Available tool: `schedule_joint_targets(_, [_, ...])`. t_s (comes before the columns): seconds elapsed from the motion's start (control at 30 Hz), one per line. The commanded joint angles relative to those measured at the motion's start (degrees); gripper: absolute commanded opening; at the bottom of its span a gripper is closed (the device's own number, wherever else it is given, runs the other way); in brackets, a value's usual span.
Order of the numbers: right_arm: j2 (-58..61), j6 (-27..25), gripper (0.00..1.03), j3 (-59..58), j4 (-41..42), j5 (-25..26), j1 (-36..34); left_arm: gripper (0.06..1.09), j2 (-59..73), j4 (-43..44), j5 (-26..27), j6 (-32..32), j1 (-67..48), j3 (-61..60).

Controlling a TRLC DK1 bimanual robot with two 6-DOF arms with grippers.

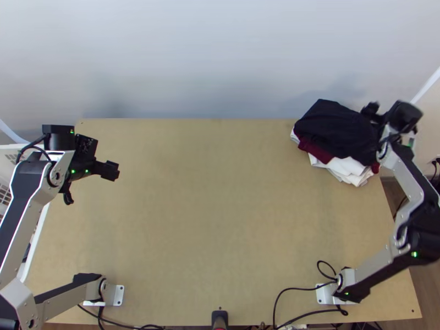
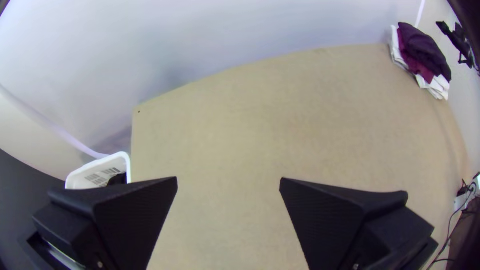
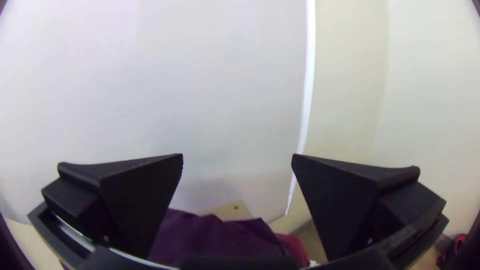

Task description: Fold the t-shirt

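Left gripper (image 1: pixel 111 170): over the left part of the table, in the top view. Its two wedge-shaped matt black fingers stand wide apart with nothing between them; in the left wrist view the inner faces (image 2: pixel 142 212) look finely ribbed.

Right gripper (image 1: pixel 374 110): at the right side of the cloth pile, by the far right of the table. Fingers likewise wide apart, nothing held; contact with the cloth cannot be told.

Cloth: one stack near the far right corner. Top layer is a dark cloth (image 1: pixel 335 129), soft and matt, rounded in outline, with shallow creases. Under it, a maroon cloth (image 1: pixel 314 149) shows as a band along the near left side. Lowest, white cloths (image 1: pixel 352 169), in several thin, uneven layers with their edges jutting out toward the near side. Which piece is the t-shirt cannot be told; no separate garment is spread out.

Table (image 1: pixel 209 209): flat, light wooden top, smooth, with straight edges and a small dark hole (image 2: pixel 139 111) at one corner. Basket (image 2: pixel 111 166) beside its left edge: white, rounded rim, slotted wall, something dark inside. Thin black cables (image 1: pixel 297 289) curve loosely along the near edge
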Motion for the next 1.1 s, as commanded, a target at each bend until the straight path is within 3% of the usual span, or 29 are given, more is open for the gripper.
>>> schedule_joint_targets(0.0, [-1.8,0.9,0.98,1.9,1.4,0.7,2.9,1.05,-1.3,-0.9,-0.5,0.4,0.4,1.7])
schedule_joint_targets(0.33, [3.9,-2.8,0.98,1.1,0.8,0.3,13.7,1.05,-2.4,-1.7,-0.6,0.7,1.6,1.3])
schedule_joint_targets(0.5, [13.2,-11.3,0.98,1.7,6.7,0.5,14.1,1.05,-3.4,-0.5,-0.6,0.4,2.9,1.8])
schedule_joint_targets(0.63, [20.5,-14.8,0.98,3.6,6.7,0.9,12.1,1.05,-5.3,1.2,-0.5,-0.4,3.5,1.0])
schedule_joint_targets(0.83, [21.8,-14.8,0.98,4.5,6.7,3.9,10.7,1.05,-5.9,3.1,-0.6,-1.8,4.4,1.5])
schedule_joint_targets(1.07, [5.7,-11.0,0.98,2.9,6.1,4.2,9.5,1.05,-4.9,6.4,-0.6,-5.8,4.3,7.7])
